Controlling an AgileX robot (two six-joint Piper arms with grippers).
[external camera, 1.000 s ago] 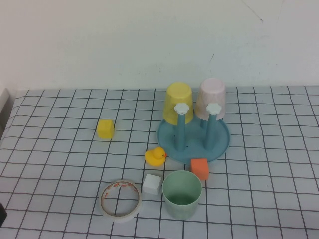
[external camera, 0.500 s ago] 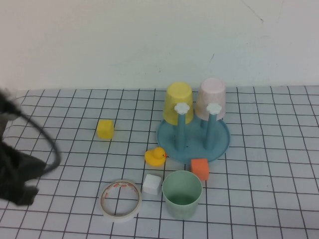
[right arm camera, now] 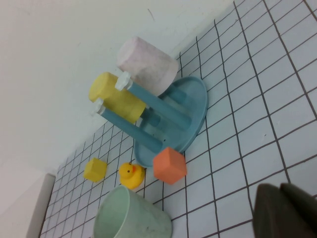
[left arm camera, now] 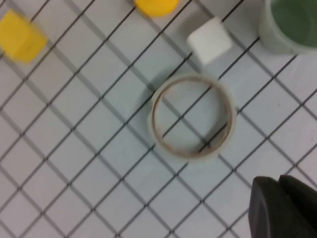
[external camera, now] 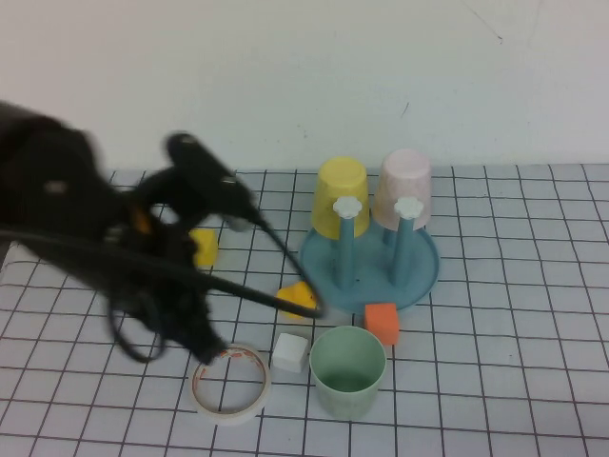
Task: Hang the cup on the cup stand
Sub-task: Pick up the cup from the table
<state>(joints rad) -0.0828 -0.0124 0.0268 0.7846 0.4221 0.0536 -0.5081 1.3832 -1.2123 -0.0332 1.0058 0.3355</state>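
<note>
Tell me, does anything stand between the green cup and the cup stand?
Yes. An orange cube sits between the green cup and the cup stand, touching the stand's near rim. The shut left gripper hangs over the tape roll. The shut right gripper is away on the right.

Three cups are on the table (mint (external camera: 348,370), yellow (external camera: 341,195), pink (external camera: 402,187)), along with one stand (external camera: 370,264), three cubes (yellow (external camera: 204,247), white (external camera: 289,353), orange (external camera: 382,323)), one duck (external camera: 297,298) and one tape roll (external camera: 231,384).
</note>
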